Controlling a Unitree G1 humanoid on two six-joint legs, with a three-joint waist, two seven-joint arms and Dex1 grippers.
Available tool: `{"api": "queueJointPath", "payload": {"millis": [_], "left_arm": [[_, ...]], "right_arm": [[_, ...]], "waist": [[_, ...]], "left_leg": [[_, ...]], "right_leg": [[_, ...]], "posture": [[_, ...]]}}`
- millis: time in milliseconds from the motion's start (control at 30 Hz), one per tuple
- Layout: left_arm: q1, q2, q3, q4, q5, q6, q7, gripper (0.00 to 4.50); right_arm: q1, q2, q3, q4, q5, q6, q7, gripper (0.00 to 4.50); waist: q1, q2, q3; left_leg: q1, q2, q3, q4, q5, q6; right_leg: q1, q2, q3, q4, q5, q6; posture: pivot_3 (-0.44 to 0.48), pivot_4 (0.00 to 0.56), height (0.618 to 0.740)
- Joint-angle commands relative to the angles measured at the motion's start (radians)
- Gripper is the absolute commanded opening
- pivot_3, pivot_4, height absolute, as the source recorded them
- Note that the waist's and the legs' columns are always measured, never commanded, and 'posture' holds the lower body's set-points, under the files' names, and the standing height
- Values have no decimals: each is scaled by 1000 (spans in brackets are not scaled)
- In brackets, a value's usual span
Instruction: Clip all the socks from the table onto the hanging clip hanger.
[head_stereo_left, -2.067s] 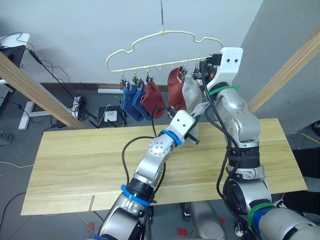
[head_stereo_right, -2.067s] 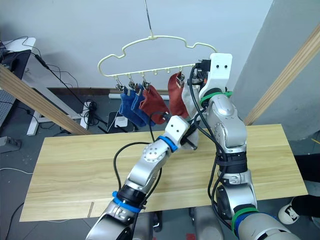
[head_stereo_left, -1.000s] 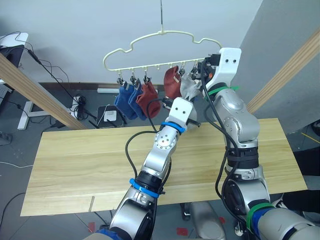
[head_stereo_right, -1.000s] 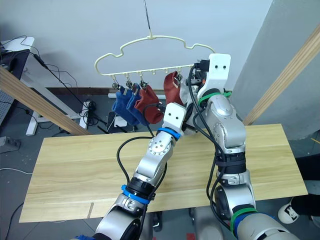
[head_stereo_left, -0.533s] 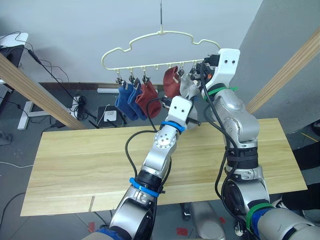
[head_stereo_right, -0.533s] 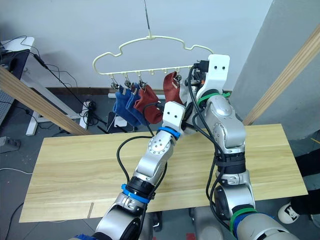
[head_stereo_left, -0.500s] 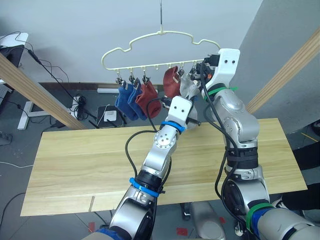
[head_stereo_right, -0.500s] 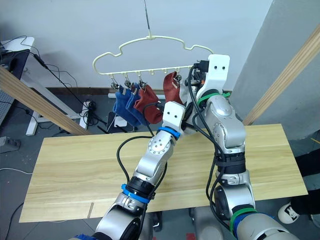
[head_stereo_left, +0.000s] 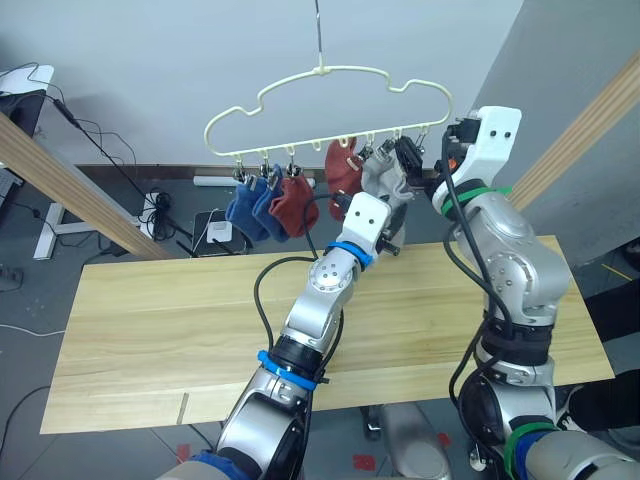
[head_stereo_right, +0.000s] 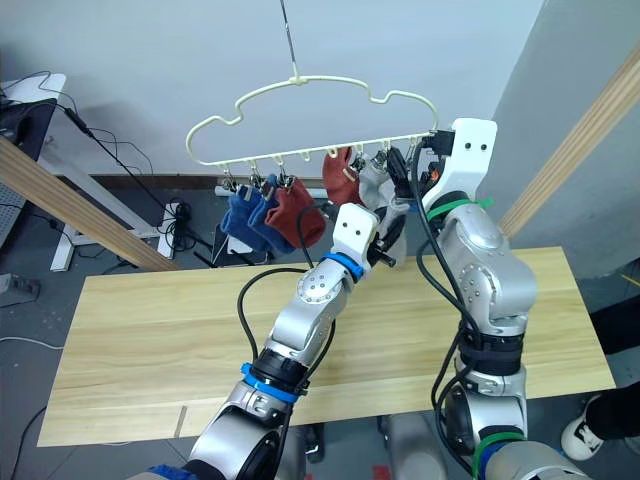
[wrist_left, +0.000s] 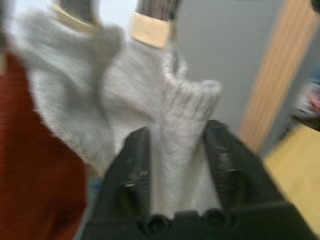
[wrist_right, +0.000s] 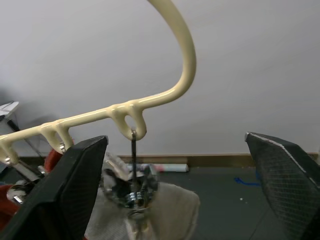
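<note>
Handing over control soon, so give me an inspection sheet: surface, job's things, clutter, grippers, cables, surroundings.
Surface: table, no socks on it.
Job's things: hanger hanging; blue socks, red socks and grey socks on its clips.
Clutter: nothing seen.
Grippers: left gripper opening around a grey sock; right gripper open at the end clip.
Cables: black cables along both arms; more on the floor behind.
Surroundings: slanted wooden poles on both sides, grey wall.

A cream-yellow wire clip hanger carries blue knit socks, rust-red knit socks and light grey knit socks, above a light yellowish plank table with plain wood grain.
</note>
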Motion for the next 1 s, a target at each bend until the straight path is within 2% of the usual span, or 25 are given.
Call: {"api": "queueJointPath", "payload": {"millis": [33, 100, 233, 400, 600, 667, 767, 867, 1000], "left_arm": [[90, 121, -37, -206, -42, 68, -177, 2858], [131, 206, -35, -298, -68, 97, -260, 3359], [215, 414, 23, -495, -202, 226, -451, 4474], [293, 626, 162, -604, -299, 327, -544, 4474], [352, 744, 352, -585, -362, 332, -569, 4474], [378, 807, 406, -564, -380, 323, -620, 4474], [400, 896, 442, -506, -347, 277, -673, 4474], [391, 989, 421, -444, -293, 288, -696, 4474], [368, 1018, 419, -374, -246, 248, -678, 4474]], "right_arm": [[54, -124, 32, -191, 92, 39, 156, 4500], [90, -211, 66, -220, 86, 34, 221, 4500], [153, -410, 152, -259, 43, -52, 392, 4500], [212, -541, 145, -248, 54, -132, 532, 4500], [229, -613, 136, -212, 43, -197, 617, 4500], [228, -630, 113, -191, 65, -185, 640, 4500], [224, -662, 87, -134, 51, -218, 665, 4500], [225, -703, 83, -60, 1, -285, 691, 4500], [245, -739, 71, -12, -1, -327, 743, 4500]], "waist": [[-7, 0, 0], [-12, 0, 0], [-5, 0, 0], [6, 0, 0], [23, 0, 0], [25, 0, 0], [27, 0, -1], [34, 0, -2], [42, 0, -6]], "left_leg": [[0, 0, 0, -1, 0, 0], [1, 1, 0, -2, 0, 0], [3, 1, -2, 0, 0, 0], [7, 0, -2, 1, 0, 0], [6, 0, -3, 1, 1, -1], [6, 0, -3, 1, 2, -2], [6, 0, -2, 1, 3, -4], [6, -1, -3, 1, 3, -4], [6, -1, -2, 1, 3, -4]], "right_leg": [[0, 0, 0, 0, 0, 0], [0, 1, 0, 0, 0, 0], [1, 2, 0, 2, 0, 0], [5, 1, 0, 1, 0, 1], [5, 1, -1, 1, 0, 0], [5, 1, -1, 1, 0, 0], [5, 0, -1, 0, 0, 0], [5, 0, -1, 0, 0, 0], [5, 0, -1, 0, 0, 0]], "posture": [[-213, 322, 740], [-203, 321, 740], [-189, 315, 740], [-152, 297, 740], [-137, 277, 740], [-132, 271, 740], [-115, 253, 740], [-103, 232, 740], [-99, 211, 740]]}}
